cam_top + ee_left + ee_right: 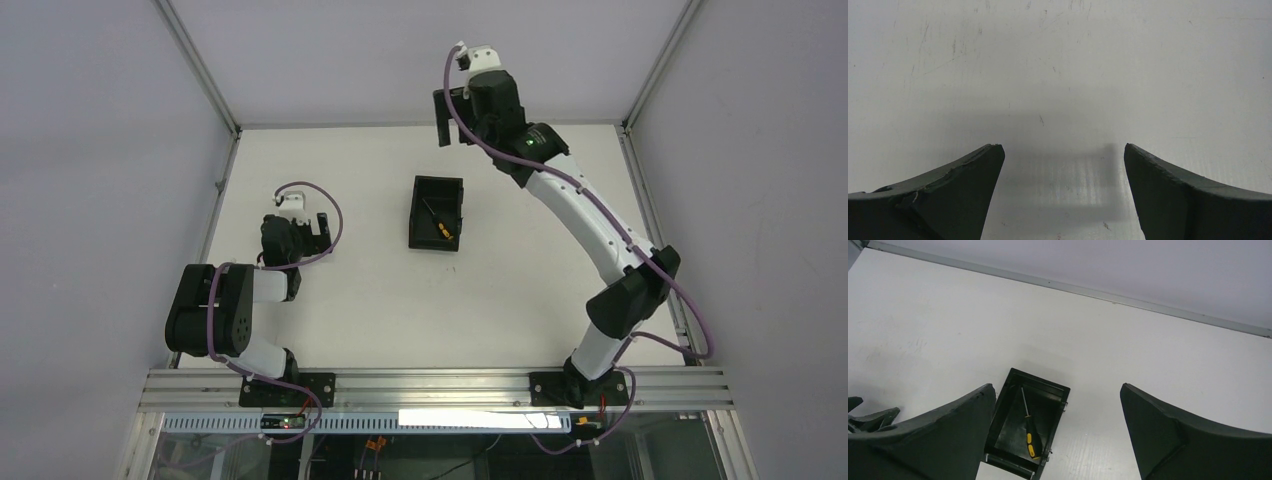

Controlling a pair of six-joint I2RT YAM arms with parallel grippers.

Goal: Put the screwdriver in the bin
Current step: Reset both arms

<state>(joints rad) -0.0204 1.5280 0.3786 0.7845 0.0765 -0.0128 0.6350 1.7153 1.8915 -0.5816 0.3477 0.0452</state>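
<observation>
Looks like the job's basically done. The tiny thin screwdriver with the silvery metal shaft and black-and-yellow handle (pixel 1029 427) lies flat on the floor of the small black rectangular plastic bin (pixel 1040 380). The bin sits well below the right gripper (pixel 1056 386), showing between its jaws and closer to the left one. Those jaws are wide apart and hold nothing. The left gripper (pixel 1063 146), jaws spread too, hangs over the scuffed matte white table (pixel 1048 60) with nothing between them. Next is probably just parking the right arm, no grip needed. The bin walls look smooth and rigid.
</observation>
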